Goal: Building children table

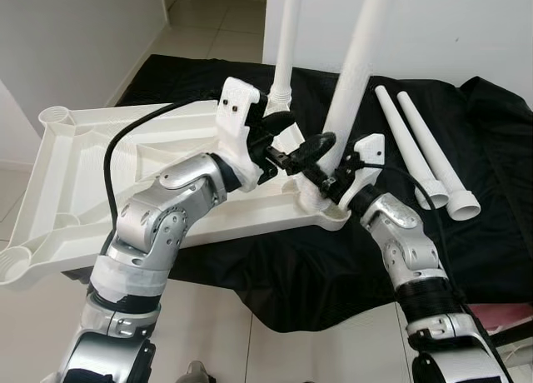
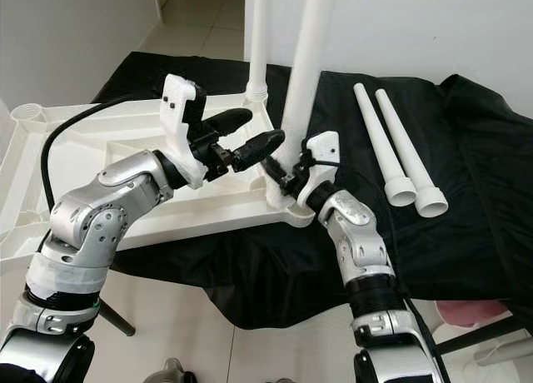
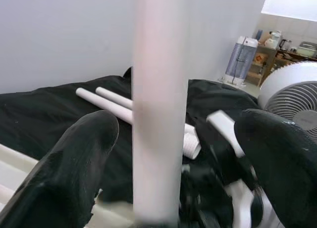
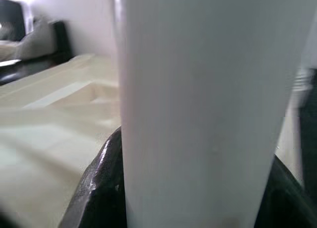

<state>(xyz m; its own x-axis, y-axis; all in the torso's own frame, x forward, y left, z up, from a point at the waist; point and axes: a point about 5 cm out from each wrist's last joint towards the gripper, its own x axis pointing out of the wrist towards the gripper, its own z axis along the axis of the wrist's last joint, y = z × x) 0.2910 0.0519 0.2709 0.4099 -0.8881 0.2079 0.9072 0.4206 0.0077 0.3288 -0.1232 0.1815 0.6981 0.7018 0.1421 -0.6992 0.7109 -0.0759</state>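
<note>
Now I'm holding the near leg [image 2: 301, 75] over the tabletop [image 2: 100, 150]: right hand [image 2: 287, 176] seemingly clamped on it, left hand [image 2: 250, 137] open; next, close the left hand on the leg.

Head stereo pair looking down, wrist cameras close on shared upright leg [image 1: 354, 75]

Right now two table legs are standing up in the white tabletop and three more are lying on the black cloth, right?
Not quite. Only one table leg stands in the upside-down tabletop, the other is held in the right hand, and only two spare legs lie on the black cloth, not three. The right eye view shows them side by side.
</note>
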